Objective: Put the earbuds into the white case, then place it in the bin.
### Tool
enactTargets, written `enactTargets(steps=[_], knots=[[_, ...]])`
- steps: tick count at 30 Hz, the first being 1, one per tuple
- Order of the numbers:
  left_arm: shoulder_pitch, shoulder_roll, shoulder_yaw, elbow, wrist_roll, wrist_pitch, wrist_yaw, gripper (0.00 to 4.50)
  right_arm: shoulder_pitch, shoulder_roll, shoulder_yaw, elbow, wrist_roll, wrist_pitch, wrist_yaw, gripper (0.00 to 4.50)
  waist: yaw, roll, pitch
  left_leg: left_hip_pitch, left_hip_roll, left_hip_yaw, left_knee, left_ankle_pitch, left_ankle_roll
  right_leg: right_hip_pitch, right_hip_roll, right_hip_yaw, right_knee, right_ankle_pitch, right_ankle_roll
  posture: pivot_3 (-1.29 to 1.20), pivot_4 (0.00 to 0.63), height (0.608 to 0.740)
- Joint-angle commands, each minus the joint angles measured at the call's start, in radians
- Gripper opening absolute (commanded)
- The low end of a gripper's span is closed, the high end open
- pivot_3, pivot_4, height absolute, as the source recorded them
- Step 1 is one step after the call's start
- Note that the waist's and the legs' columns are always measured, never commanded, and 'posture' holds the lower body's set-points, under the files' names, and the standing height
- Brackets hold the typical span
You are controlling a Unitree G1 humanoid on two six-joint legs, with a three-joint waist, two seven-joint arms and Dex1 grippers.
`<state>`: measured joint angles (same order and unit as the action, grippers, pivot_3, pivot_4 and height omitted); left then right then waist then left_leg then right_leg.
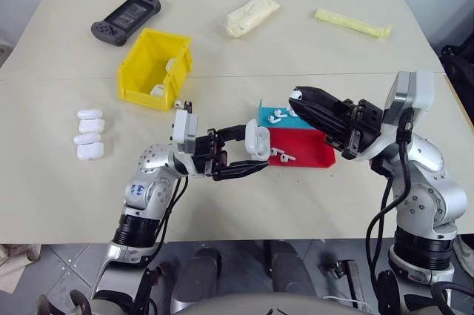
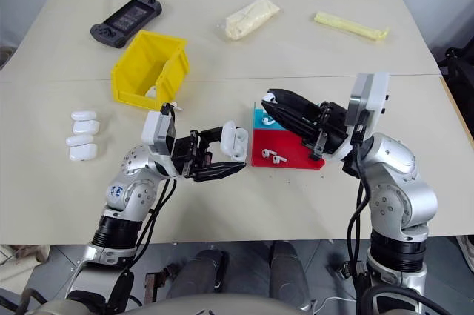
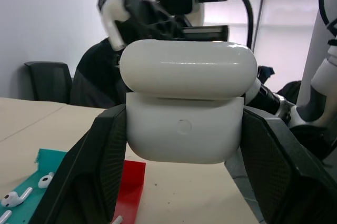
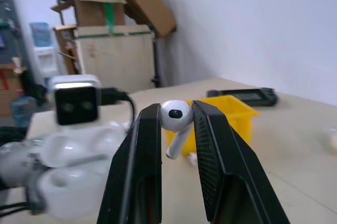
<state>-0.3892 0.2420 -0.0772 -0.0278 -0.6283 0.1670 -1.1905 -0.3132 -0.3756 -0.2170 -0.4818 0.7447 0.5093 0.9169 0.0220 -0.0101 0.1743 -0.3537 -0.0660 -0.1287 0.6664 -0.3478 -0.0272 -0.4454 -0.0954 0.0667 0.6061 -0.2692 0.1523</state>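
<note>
Two spare cases [image 1: 89,135]; five earbuds [image 1: 279,115] in trays.

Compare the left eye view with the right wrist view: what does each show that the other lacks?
Left eye view alone: the red tray and blue tray with loose earbuds, two spare cases.
Right wrist view alone: cardboard boxes stacked against a wall.
Both: the right hand pinching an earbud, the case held open in the left hand, the yellow bin, a game controller.
</note>
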Motion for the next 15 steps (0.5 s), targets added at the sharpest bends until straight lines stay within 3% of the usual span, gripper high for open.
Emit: enactTargets(steps=[1,15], knots=[[-0.020,-0.002,0.007,-0.043,-0.029,0.014,-0.002,2.80,0.029,0.008,0.057,-0.047,0.024,-0.025,-0.002,0.50,0.000,0.000,0.000,0.000,0.000,0.000,0.000,0.000,0.000,0.000,0.000,0.000,0.000,0.000,0.000,0.00,0.150,0.740],[-0.024,-0.011,0.008,-0.061,-0.028,0.029,0.003,2.80,0.046,0.018,0.162,0.043,-0.033,-0.134,-0.006,0.50,-0.001,0.000,0.000,0.000,-0.003,0.000,0.000,0.000,0.000,0.000,0.000,0.000,0.000,0.000,0.000,0.00,0.150,0.740]])
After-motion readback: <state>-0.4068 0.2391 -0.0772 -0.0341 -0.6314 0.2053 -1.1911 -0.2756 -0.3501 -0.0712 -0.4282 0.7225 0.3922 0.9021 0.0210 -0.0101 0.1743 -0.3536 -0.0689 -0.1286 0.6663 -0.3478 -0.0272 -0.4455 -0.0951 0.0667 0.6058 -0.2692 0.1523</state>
